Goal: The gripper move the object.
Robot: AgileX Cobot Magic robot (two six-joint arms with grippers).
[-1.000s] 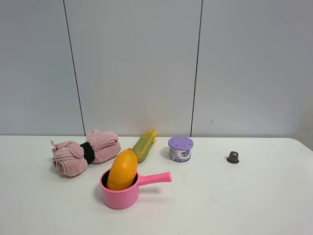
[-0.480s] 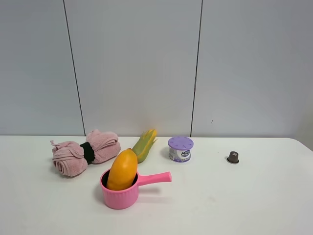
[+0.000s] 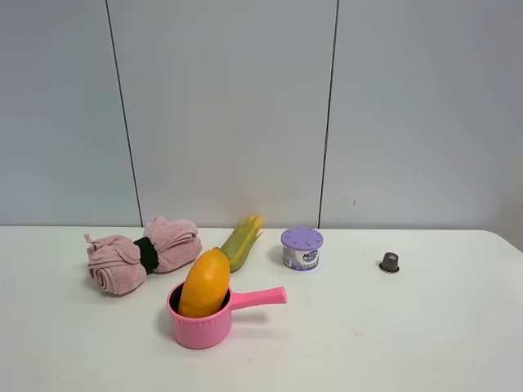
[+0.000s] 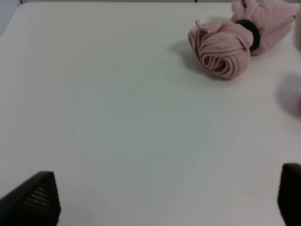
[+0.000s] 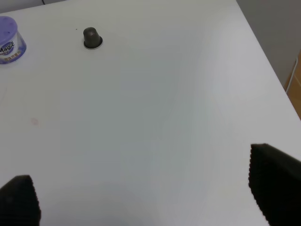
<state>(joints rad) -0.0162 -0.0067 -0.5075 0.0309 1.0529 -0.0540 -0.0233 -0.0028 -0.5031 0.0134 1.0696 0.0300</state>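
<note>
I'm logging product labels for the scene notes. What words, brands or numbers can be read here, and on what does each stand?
"Magic": on the side label of the small purple-lidded tub, read in the right wrist view, where the picture's edge cuts it.
On the same tub in the exterior high view, the label is too blurred to read.
No other text shows.

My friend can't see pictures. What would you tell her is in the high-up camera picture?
An orange-yellow mango stands tilted in a small pink pot on a white table. Behind the pot lie a rolled pink towel and a corn cob. To the right sit a purple-lidded tub and a small dark cap; no robot arm shows.
</note>
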